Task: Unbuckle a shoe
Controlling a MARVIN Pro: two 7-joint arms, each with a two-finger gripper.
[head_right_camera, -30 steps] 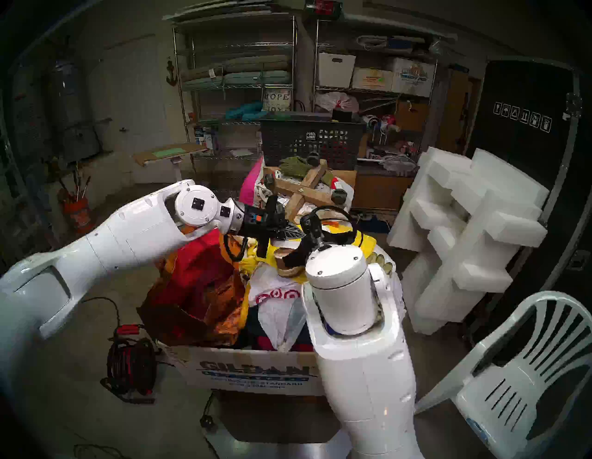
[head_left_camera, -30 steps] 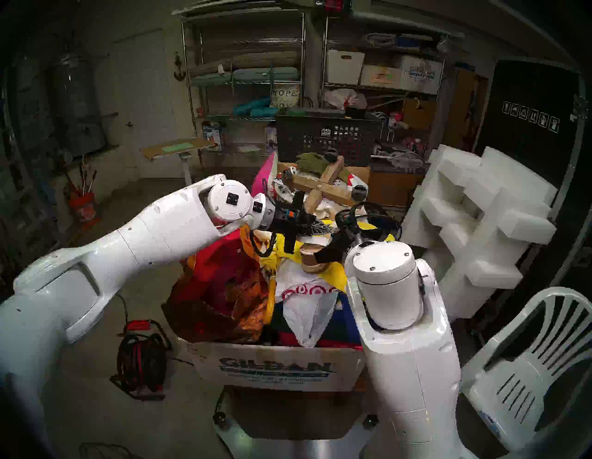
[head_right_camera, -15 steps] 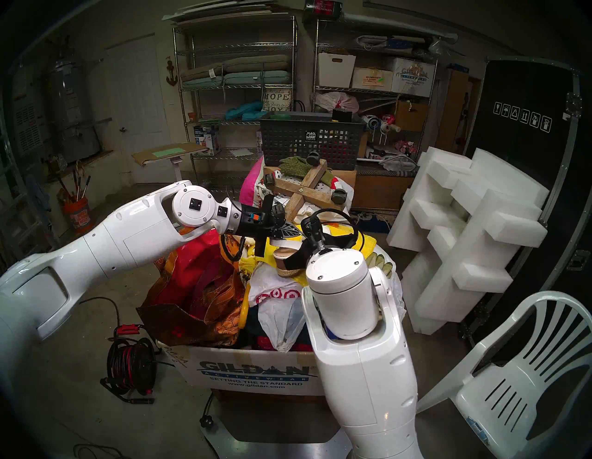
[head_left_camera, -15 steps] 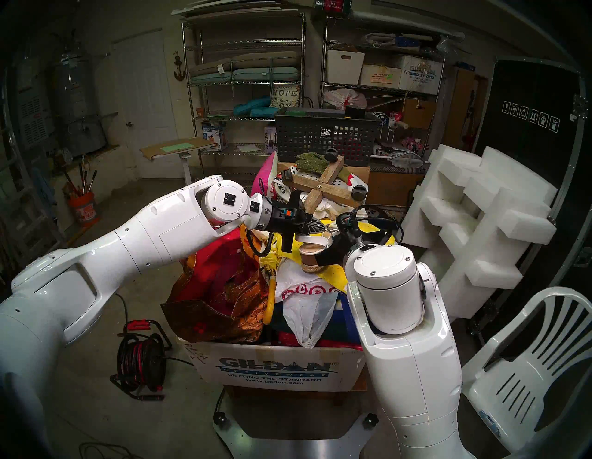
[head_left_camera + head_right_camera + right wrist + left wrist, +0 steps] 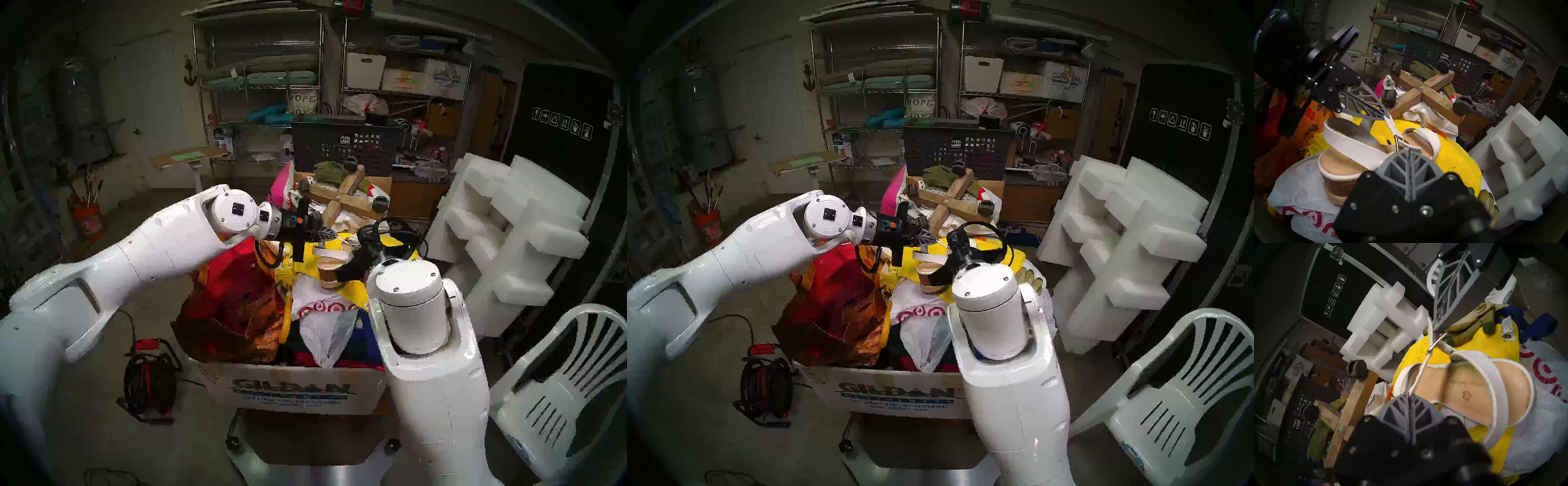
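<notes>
Both sets of jaws are pinched shut on the thin ankle strap [image 5: 1421,372] of the shoe [image 5: 330,268]: the left gripper [image 5: 1387,117] nips the strap's free end, the right gripper [image 5: 1434,330] clamps down at the metal buckle [image 5: 1436,342], and the strap runs taut between them. From the head views the shoe sits on top of the heap in the cardboard box [image 5: 291,390], on a yellow cloth [image 5: 353,292] and just above a white plastic bag [image 5: 322,309] with red rings; its brown heel and woven sole face the robot, and the right arm [image 5: 427,356] hides its far end. Those head views are too dim and crowded to show the grips. The left wrist view looks down on the cream insole [image 5: 1469,390] and the wide white straps [image 5: 1491,378] arching over it, with the buckle's pin standing out beside the right gripper's fingertip [image 5: 1438,326]. The right wrist view shows the shoe from the heel side instead, the back strap [image 5: 1354,144] looping over the heel cup, and behind the shoe a wooden cross [image 5: 1423,95] with casters lying on the heap. White foam blocks [image 5: 509,237] stand well off to the right of the box.
</notes>
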